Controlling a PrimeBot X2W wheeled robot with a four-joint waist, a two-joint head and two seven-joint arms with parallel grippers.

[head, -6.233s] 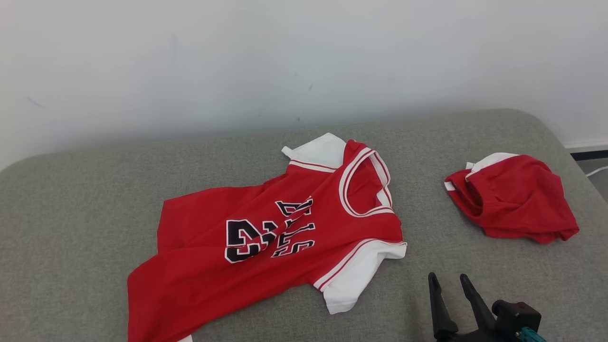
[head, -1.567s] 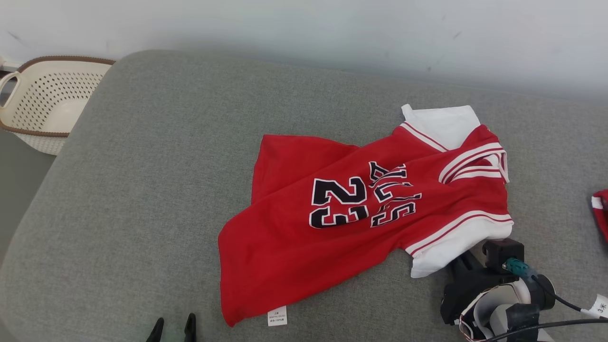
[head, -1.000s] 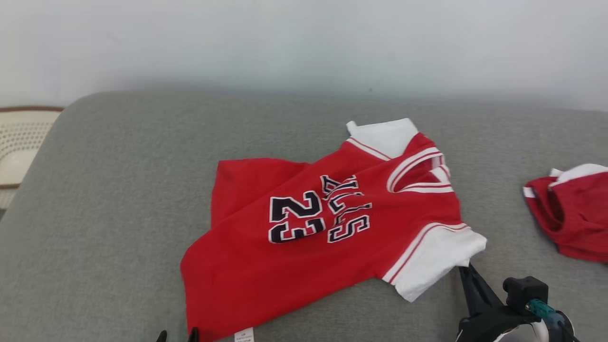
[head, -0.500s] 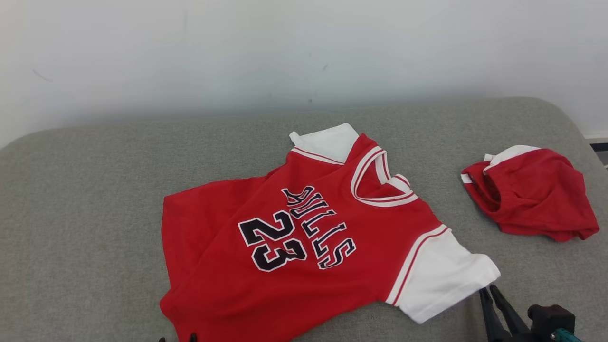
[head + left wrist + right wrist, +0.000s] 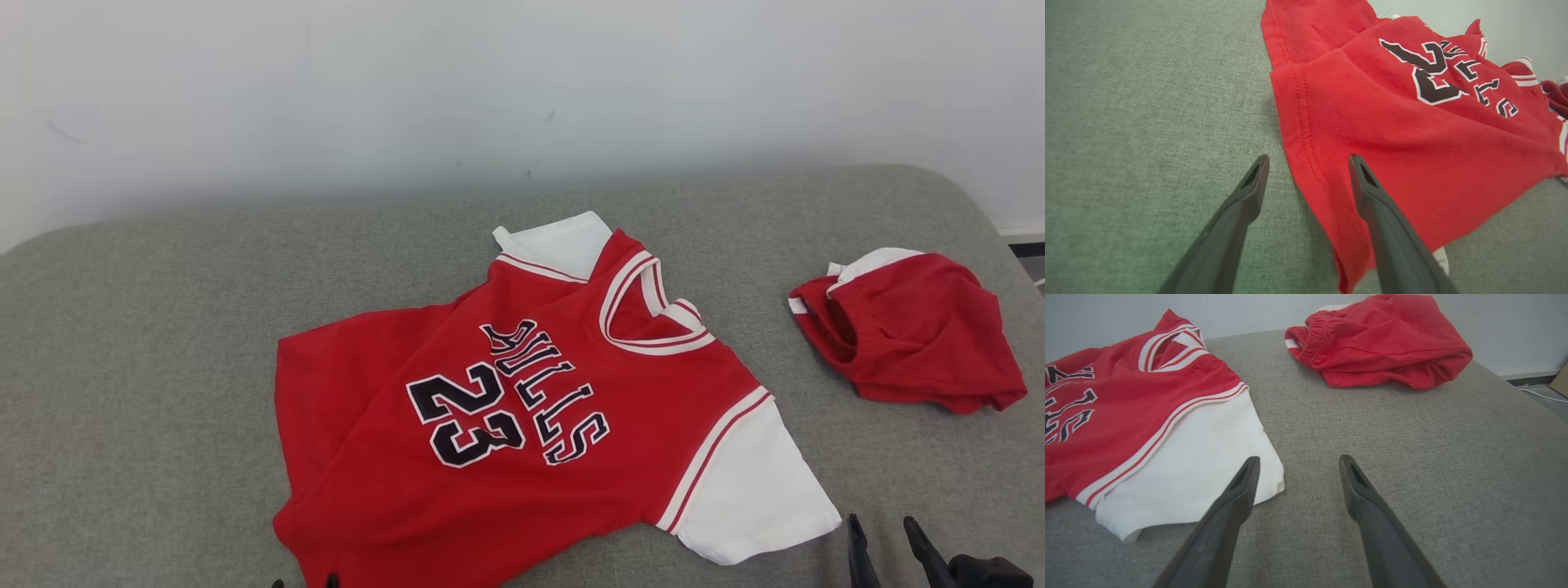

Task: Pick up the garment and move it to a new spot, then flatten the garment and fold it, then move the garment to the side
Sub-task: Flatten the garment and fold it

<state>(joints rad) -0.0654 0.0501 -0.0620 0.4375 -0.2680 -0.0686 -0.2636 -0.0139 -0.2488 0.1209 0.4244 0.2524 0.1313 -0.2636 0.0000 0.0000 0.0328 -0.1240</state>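
The garment (image 5: 506,408), a red jersey with black "BULLS 23" lettering and white sleeves, lies front up on the grey cushioned surface (image 5: 147,343), collar toward the back right. My left gripper (image 5: 1308,161) is open at the hem corner of the jersey (image 5: 1412,122), one finger over the red cloth and the other over bare cushion. Its tips just peek in at the head view's bottom edge (image 5: 304,582). My right gripper (image 5: 882,527) is open and holds nothing. It sits just off the near white sleeve (image 5: 1188,469), as the right wrist view shows (image 5: 1299,459).
A crumpled pair of red shorts (image 5: 906,327) with white trim lies at the right, also ahead of the right gripper (image 5: 1380,343). A white wall (image 5: 522,98) runs behind the surface. The cushion's right edge drops to a floor with a white cable (image 5: 1541,396).
The head camera swung left and back. The jersey front is now smoother, lettering uncreased, near sleeve spread out. My right gripper has come off the sleeve corner, opened and drawn back.
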